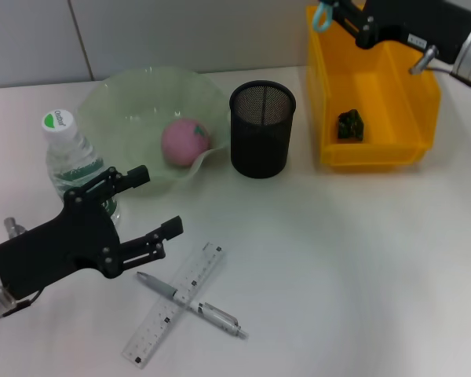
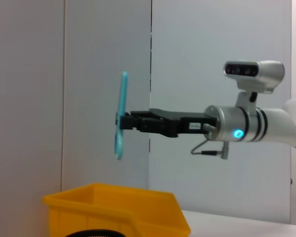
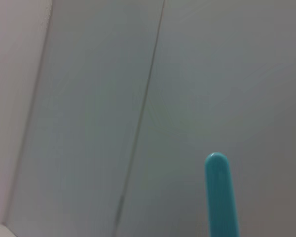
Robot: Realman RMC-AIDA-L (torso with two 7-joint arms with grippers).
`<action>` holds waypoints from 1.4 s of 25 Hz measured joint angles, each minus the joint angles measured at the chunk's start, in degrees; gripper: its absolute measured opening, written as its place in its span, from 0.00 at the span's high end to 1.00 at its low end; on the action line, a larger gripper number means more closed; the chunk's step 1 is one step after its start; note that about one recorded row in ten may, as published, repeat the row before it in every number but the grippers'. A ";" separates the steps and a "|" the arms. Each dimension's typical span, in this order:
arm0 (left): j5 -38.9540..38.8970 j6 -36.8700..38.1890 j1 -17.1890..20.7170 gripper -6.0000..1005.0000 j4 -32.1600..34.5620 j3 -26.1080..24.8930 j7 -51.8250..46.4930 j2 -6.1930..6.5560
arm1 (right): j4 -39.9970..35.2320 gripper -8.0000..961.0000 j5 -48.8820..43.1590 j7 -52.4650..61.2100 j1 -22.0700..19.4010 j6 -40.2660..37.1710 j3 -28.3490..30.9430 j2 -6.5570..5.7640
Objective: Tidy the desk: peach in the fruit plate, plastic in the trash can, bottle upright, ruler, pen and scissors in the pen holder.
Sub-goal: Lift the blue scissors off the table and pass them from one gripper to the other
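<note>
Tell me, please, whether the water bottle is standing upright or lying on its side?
Upright: the bottle stands on its base beside the fruit plate, its white-and-green cap uppermost, just behind the left gripper.

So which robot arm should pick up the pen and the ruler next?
Probably the left. The left gripper hovers open right beside the ruler and pen, which lie crossed on the table. The right gripper is far off above the yellow bin, already shut on the blue scissors.
</note>
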 joint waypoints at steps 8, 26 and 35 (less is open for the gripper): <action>0.14 -3.01 -1.04 0.14 -0.49 0.69 4.52 0.08 | -5.69 0.75 -2.96 -9.84 1.96 8.51 -5.12 0.03; -3.68 -3.61 -3.10 0.14 -8.23 0.21 9.74 -0.21 | -14.26 0.75 -5.74 -25.89 -0.96 22.03 -22.45 0.16; -4.65 -2.09 -3.02 0.14 -9.09 0.12 8.68 -0.18 | -10.57 0.75 1.44 -5.97 -3.25 11.30 -21.53 0.17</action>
